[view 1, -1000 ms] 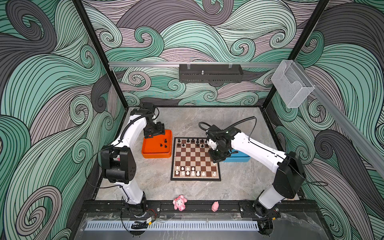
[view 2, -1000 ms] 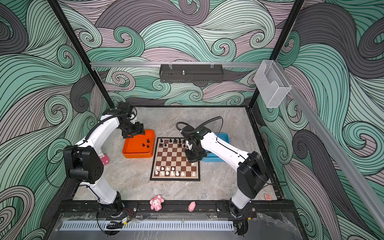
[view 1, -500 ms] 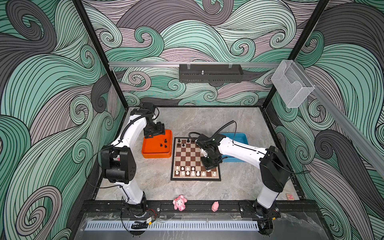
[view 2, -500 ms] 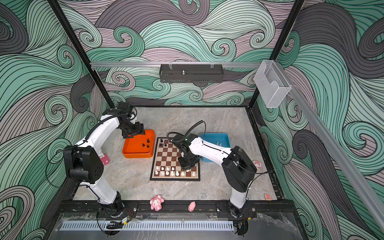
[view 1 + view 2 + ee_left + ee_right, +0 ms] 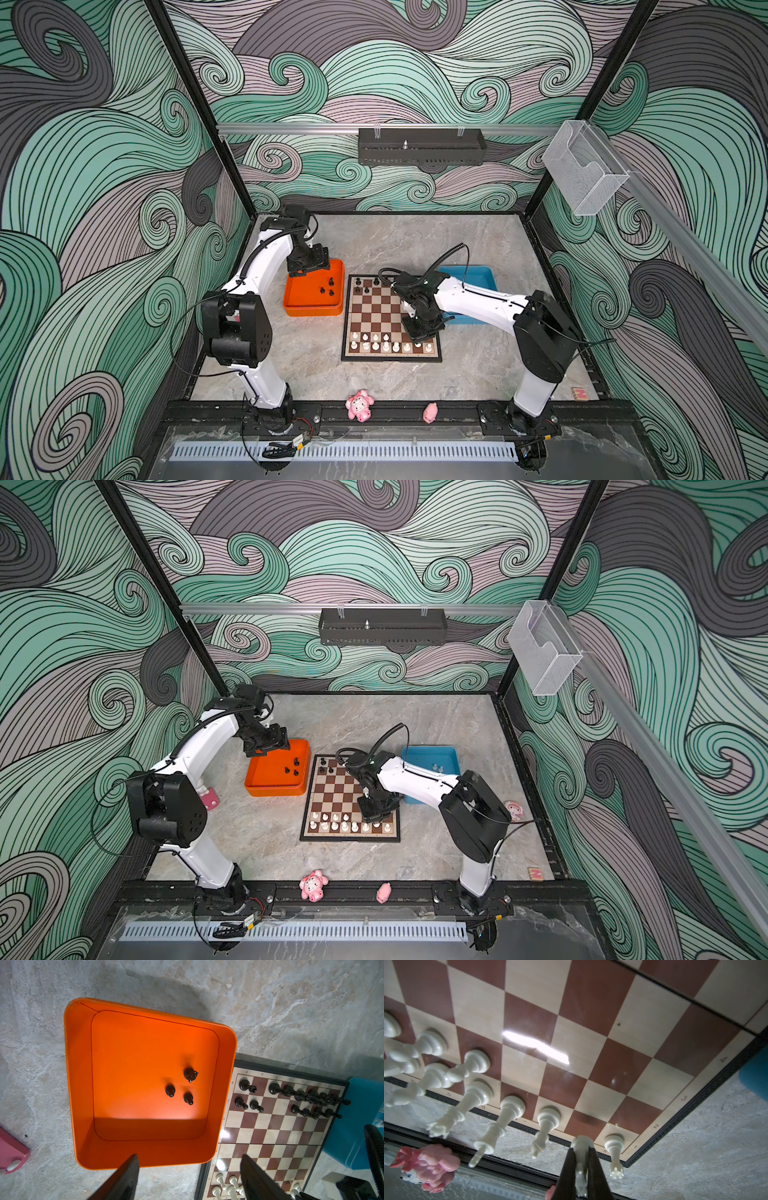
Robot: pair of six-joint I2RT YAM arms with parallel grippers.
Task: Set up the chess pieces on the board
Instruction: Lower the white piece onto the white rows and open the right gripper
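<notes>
The board [image 5: 376, 316] lies mid-table, also seen in the left wrist view [image 5: 270, 1130]. Black chess pieces [image 5: 301, 1095] fill part of its far rows, and white ones [image 5: 380, 343] stand on its near rows. Three black pieces [image 5: 188, 1074] stand in the orange tray [image 5: 299, 305]. My right gripper [image 5: 580, 1169] is shut on a white piece [image 5: 581, 1147], low over the near row beside the corner rook [image 5: 613, 1147]. In both top views it hovers over the board's near right part [image 5: 422, 330]. My left gripper [image 5: 189, 1167] is open and empty above the orange tray's edge.
A blue tray [image 5: 449, 754] right of the board holds white pieces [image 5: 436, 766]. Two pink figurines [image 5: 359, 405] [image 5: 430, 412] sit on the front rail. Another pink toy [image 5: 514, 810] lies at the right and a pink block [image 5: 208, 798] at the left.
My right arm has come down lower over the board's near right part, carrying the white piece. The left arm has not moved.
</notes>
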